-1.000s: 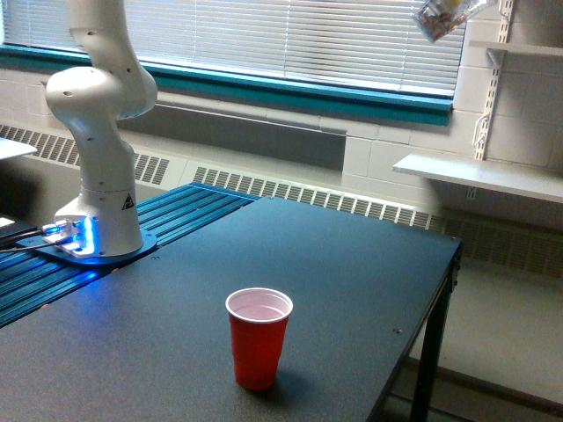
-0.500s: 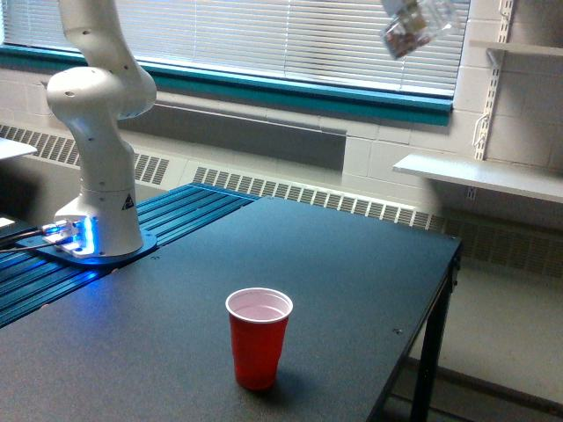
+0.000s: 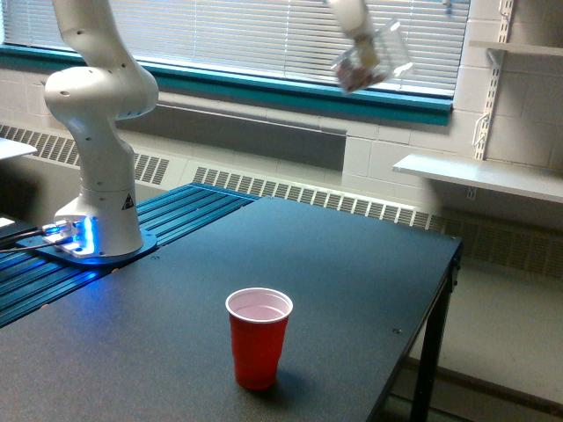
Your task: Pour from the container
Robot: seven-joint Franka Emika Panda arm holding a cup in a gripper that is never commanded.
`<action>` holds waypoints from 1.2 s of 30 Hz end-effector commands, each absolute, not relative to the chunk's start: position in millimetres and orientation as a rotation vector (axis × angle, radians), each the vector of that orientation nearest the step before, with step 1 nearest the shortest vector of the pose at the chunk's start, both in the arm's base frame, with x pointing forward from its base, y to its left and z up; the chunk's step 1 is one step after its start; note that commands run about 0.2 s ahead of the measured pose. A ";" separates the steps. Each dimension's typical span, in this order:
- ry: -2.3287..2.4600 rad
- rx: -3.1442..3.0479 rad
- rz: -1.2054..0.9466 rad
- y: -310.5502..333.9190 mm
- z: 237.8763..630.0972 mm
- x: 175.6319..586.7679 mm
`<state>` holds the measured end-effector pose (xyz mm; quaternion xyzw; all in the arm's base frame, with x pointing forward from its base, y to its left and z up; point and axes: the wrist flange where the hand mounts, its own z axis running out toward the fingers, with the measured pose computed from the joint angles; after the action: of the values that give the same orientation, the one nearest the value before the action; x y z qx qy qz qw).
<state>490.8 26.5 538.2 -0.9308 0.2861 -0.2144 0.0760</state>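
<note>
**Clear cup held high, red cup waiting on the table**

The clear, see-through plastic cup [image 3: 369,61] with brownish bits inside hangs high in the exterior view, in front of the white window blinds [image 3: 264,35] and well above the dark table [image 3: 352,264]. It is tilted, its mouth towards the exterior view's right, and the bits lie bunched at its lower end. The gripper [image 3: 352,19] shows only as a pale, blurred shape at the cup's upper left; it seems to carry the cup, but whether its jaws are clenched on the wall cannot be told from this view

The cup looks thin-walled and light, likely to flex or crack under a hard squeeze and smooth enough to slip. A hold around the side wall, below the rim, would suit it best and leave the mouth free for pouring. The small dry bits should tumble out in a loose rush, not a steady stream

The opaque red plastic cup [image 3: 259,338] with a white inside stands upright on the matte table, tapered, open and apparently empty, far below the clear cup and to the exterior view's left of it. It is light too, so a knock could tip it

The white, glossy, rounded robot arm [image 3: 97,123] rises from a base lit blue
</note>
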 end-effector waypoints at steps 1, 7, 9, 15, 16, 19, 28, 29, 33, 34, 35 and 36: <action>0.991 -2.803 -0.571 -7.2 512.5 478.2; 1.124 -2.783 -0.490 -33.9 492.4 467.5; 1.155 -2.776 -0.480 -40.5 488.2 463.9; 1.257 -2.763 -0.424 -62.8 474.2 450.7; 1.273 -2.764 -0.418 -66.7 471.4 448.4; 1.304 -2.766 -0.403 -76.8 464.8 443.1; 1.366 -2.773 -0.310 -110.6 432.4 424.3; 1.370 -2.772 -0.301 -113.7 429.3 422.6; 1.397 -2.758 -0.261 -130.2 416.1 415.9; 1.401 -2.756 -0.250 -134.0 413.1 414.5; 1.403 -2.760 -0.237 -137.0 409.8 413.3; 1.406 -2.764 -0.226 -140.3 406.1 412.3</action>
<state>419.6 -120.6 420.8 -0.8880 0.4509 -0.0877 0.0202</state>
